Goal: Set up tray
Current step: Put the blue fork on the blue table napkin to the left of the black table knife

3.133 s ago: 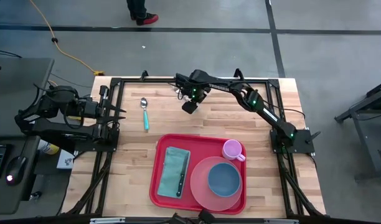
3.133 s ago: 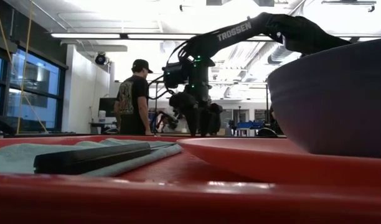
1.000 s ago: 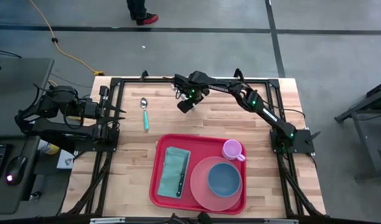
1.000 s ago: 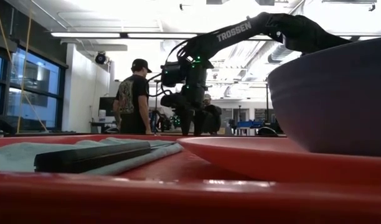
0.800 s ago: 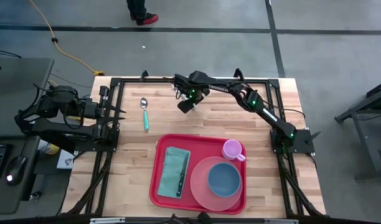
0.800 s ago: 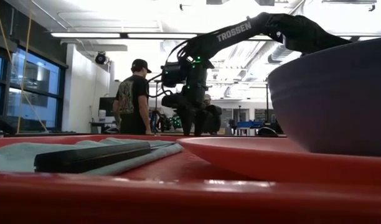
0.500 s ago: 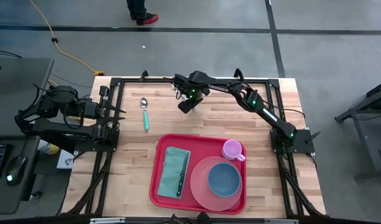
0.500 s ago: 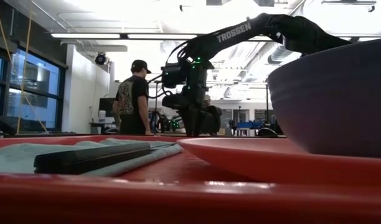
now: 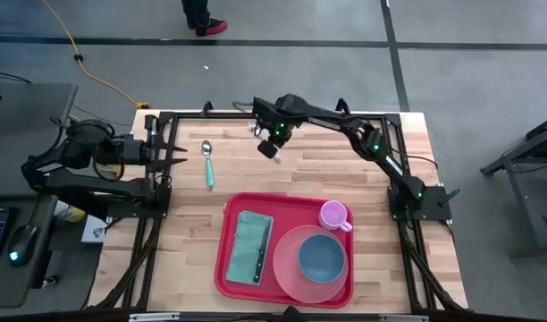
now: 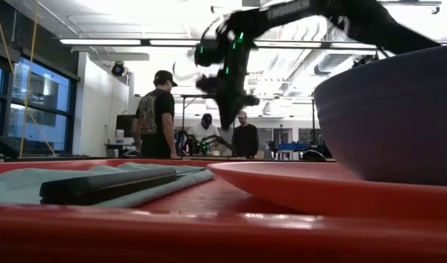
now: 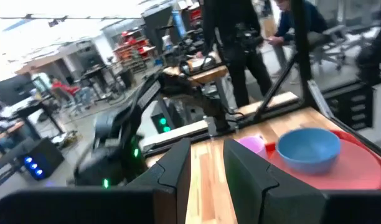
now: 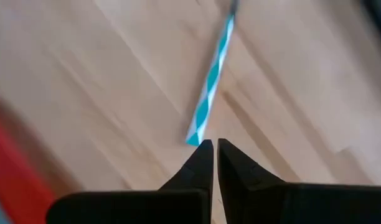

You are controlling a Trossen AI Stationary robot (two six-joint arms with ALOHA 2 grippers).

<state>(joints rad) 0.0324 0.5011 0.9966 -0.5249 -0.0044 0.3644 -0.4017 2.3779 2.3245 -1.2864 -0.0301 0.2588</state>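
Tray (image 9: 294,207) sits on the near half of the table with cloth, knife, plate (image 9: 288,259), bowl and cup already on it; stiff plastic, light by itself but loaded and slidey I'd guess, so grab the raised rim and keep it level.

High view: right gripper (image 9: 272,148) hangs well beyond the tray; left gripper (image 9: 171,159) parked at the table's left edge.

Low view: the right gripper has lifted way up since a second ago.

Left wrist: fingers spread, nothing between them.

Right wrist: fingers pressed together, nothing between them, the spoon's striped handle lying on the table below.
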